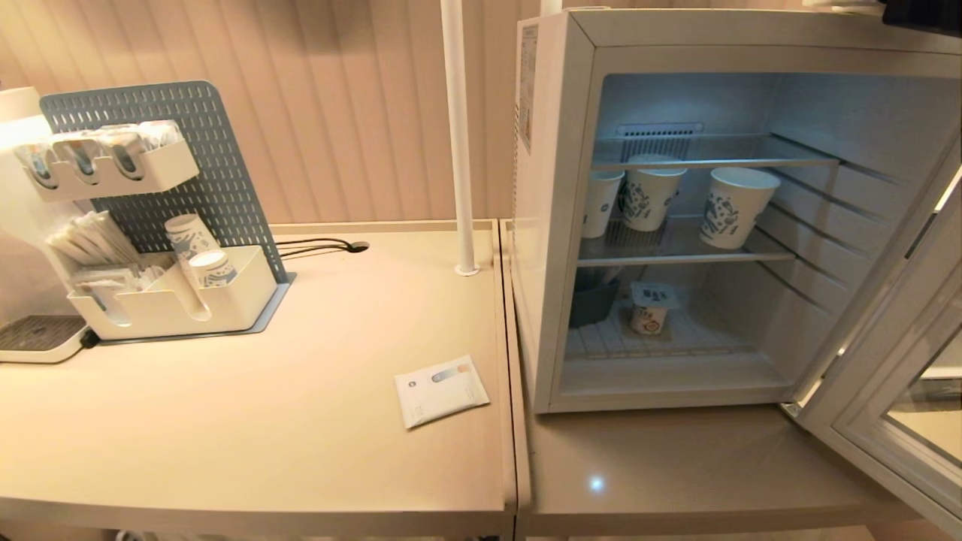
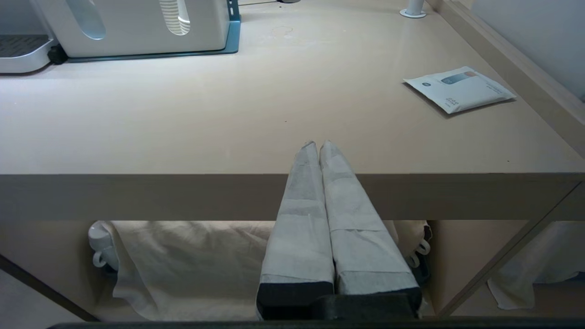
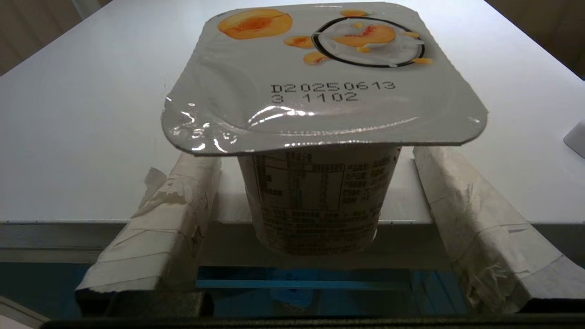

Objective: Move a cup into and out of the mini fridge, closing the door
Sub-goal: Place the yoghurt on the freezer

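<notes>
Between my right hand's (image 3: 311, 157) taped fingers stands the squat white yogurt cup w/ square peach-printed foil lid (image 3: 320, 201), upright, dead ahead. The fingers are spread, a gap each side of its wall. It's at the near edge of the mini fridge's flat white top. Left hand (image 2: 318, 144), fingers pressed together & empty, is parked off the beige desk's (image 2: 183, 114) front edge, so the right is nearer. The head view shows the white boxy mini fridge (image 1: 556, 225), its glass door (image 1: 887, 376) swung open, and a second yogurt cup (image 1: 650, 312) on the bottom shelf.
</notes>
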